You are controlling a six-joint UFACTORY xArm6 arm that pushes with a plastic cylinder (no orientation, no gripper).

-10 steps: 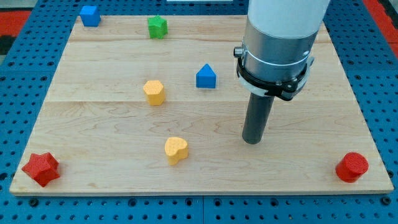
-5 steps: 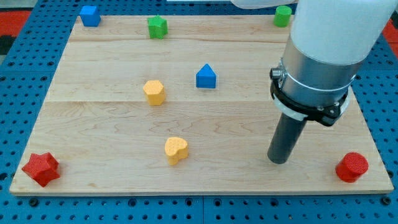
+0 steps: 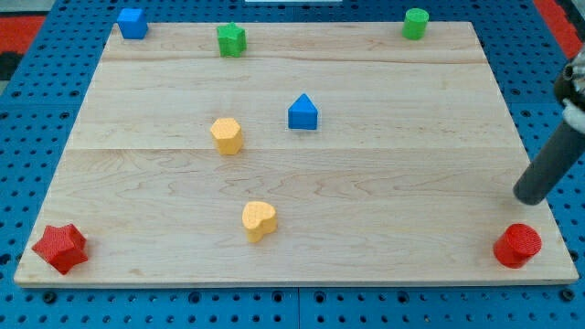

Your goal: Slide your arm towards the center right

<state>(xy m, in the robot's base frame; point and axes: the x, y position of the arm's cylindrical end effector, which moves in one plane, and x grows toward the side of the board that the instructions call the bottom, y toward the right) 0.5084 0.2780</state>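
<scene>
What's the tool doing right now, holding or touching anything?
No gripper; the rod holds nothing. My tip sits at the board's right edge, just above the red cylinder, not touching it.

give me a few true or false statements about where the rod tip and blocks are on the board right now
1. My tip is near the board's right edge, just above the red cylinder. True.
2. My tip touches the blue triangular block. False: it is far to that block's right.
3. A red star sits at the bottom left corner. True.
4. Both green blocks lie along the bottom edge. False: the green block and green cylinder are along the top.
</scene>
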